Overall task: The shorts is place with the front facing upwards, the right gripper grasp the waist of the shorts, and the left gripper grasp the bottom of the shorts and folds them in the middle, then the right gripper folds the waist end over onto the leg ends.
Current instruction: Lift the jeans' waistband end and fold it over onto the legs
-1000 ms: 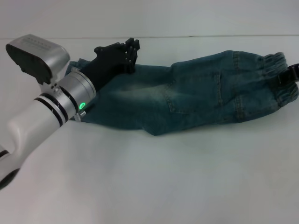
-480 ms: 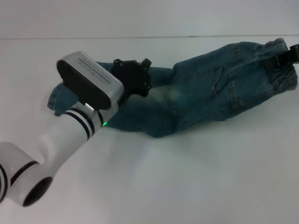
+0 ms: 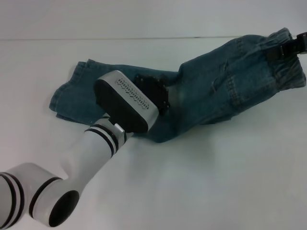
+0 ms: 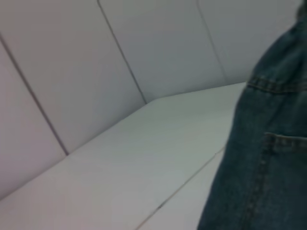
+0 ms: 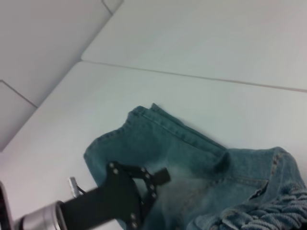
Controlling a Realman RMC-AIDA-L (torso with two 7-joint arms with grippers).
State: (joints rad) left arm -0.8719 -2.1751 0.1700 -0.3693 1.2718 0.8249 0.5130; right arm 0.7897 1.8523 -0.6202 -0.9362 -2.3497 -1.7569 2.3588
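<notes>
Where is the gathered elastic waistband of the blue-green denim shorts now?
In the head view, the gathered elastic waistband is far right, lifted by the black right end effector at the picture's edge.

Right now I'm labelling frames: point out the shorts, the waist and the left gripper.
shorts (image 3: 218, 88), head view, back pocket area.
waist (image 3: 290, 72), head view, gathered band.
left gripper (image 3: 152, 92), head view, black body over denim.
</notes>
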